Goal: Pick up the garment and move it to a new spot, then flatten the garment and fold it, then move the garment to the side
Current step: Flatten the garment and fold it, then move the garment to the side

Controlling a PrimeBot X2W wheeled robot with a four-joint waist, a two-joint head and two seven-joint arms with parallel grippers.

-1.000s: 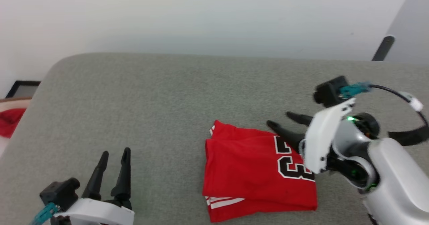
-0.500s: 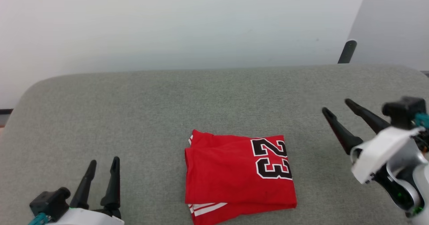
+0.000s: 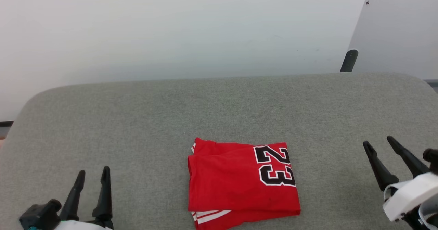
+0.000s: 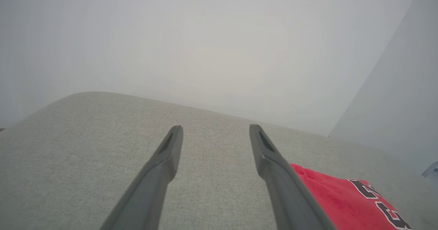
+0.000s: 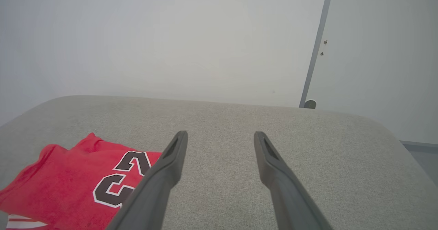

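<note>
**A:** Head view first. Where's the shirt [image 3: 239,182]?

**B:** Folded into a rough red rectangle, lying flat on the grey desk [image 3: 171,113], toward the near edge at 6 o'clock. The black "23" [image 3: 274,165] sits on its 3 o'clock side, turned sideways. White stripes peek out from under the fold at 7 o'clock.

**A:** Is anything gripping it?

**B:** No. The left pincer [image 3: 93,170] is at about 9 o'clock from the shirt, well apart from it, with its dark fingers pointing to 12. Its jaws are spread wide with nothing between them.

**A:** And the other one?

**B:** The right pincer [image 3: 378,141] is off at 3 o'clock from the shirt, also well clear, and leans toward 11. It's just as wide and just as empty.

**A:** Do the wrist cameras agree?

**B:** Yes. In the left wrist view there's bare grey cloth between the fingers, and the shirt [image 4: 338,199] shows at 4 o'clock, partly behind one finger. In the right wrist view the shirt [image 5: 68,178] is at 8 o'clock with the number showing, again outside the gap.

**A:** What's behind all that?

**B:** A pale wall [image 3: 171,28], and a dark post [image 3: 349,60] past the desk's far edge at 1 o'clock.
</note>
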